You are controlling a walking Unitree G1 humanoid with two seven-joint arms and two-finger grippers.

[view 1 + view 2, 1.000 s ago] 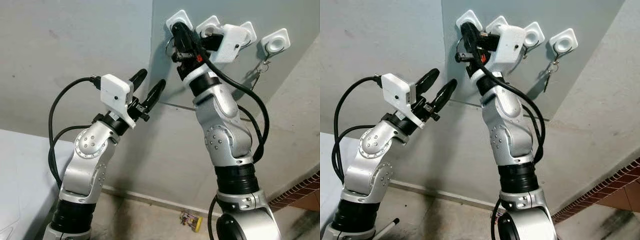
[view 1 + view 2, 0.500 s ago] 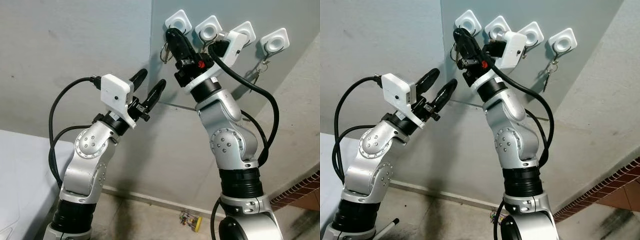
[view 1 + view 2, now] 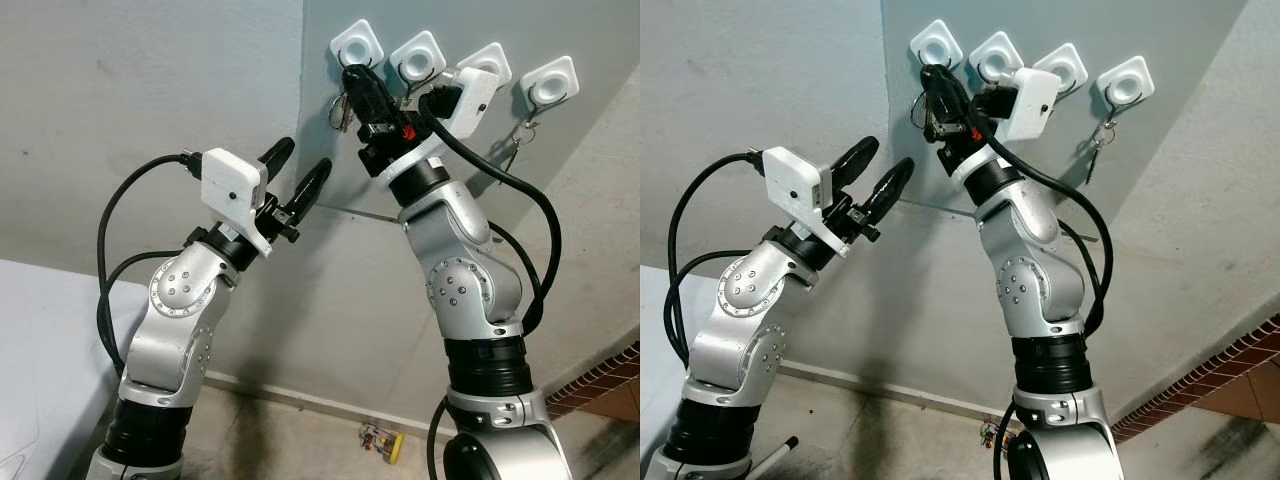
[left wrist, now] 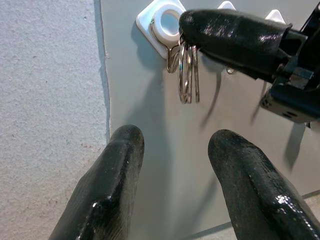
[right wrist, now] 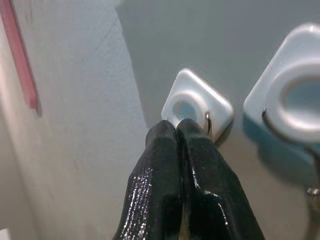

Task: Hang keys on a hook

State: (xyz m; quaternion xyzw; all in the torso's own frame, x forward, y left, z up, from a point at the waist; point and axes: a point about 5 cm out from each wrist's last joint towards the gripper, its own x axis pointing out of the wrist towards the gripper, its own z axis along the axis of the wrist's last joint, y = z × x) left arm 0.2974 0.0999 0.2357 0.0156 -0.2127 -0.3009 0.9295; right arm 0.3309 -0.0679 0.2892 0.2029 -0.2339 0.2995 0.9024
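Four white square hooks sit in a row on a grey wall panel [image 3: 400,250]. My right gripper [image 3: 352,80] is raised to the leftmost hook [image 3: 357,42], shut on a silver key ring [image 4: 187,75] that dangles right beside the hook's wire. Whether the ring is over the wire, I cannot tell. The right wrist view has the closed fingertips [image 5: 177,131] just under that hook [image 5: 196,107]. My left gripper [image 3: 305,160] is held open lower and to the left, pointing at the same hook, with nothing between its fingers [image 4: 115,185].
Another set of keys [image 3: 520,135] hangs from the rightmost hook [image 3: 553,82]. The two middle hooks [image 3: 417,55] carry bare wires. A small yellow object [image 3: 382,440] lies on the floor by the wall. Brickwork [image 3: 600,385] edges the lower right.
My right wrist has turned, uncovering the middle hooks, and the gripper with the ring has shifted slightly right and down beneath the leftmost hook. The left arm has stayed still.
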